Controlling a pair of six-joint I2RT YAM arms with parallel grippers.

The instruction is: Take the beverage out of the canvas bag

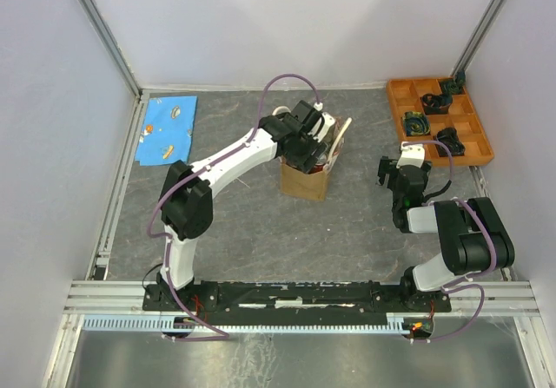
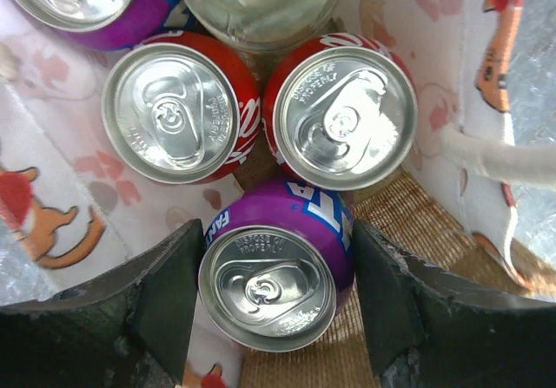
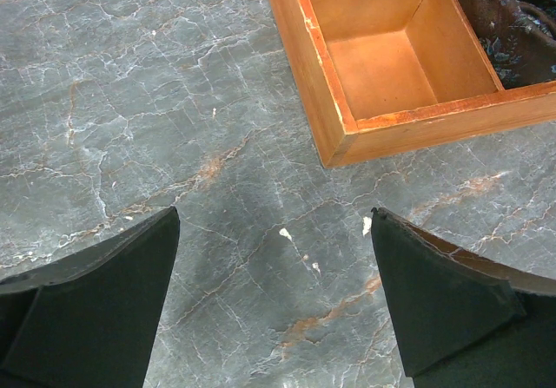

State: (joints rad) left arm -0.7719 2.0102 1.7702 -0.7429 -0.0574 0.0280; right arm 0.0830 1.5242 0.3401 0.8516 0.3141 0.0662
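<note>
My left hand is down in the canvas bag, straddling the purple can.
Its fingers sit about a can's width apart against the can's sides; I can't tell if they are pressing yet. A weak pinch could let the can slip. It also crowds two red cans, so it may drag them or lift the bag. Right of the bag, my right hand hangs wide open and empty over the bench, steadying nothing.

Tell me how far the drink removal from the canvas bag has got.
Done: the left gripper is inside the canvas bag, fingers either side of the purple can. In hand: gripping it; whether they pinch yet is unclear. Left: lifting it out. The right gripper hangs open over the table.
</note>
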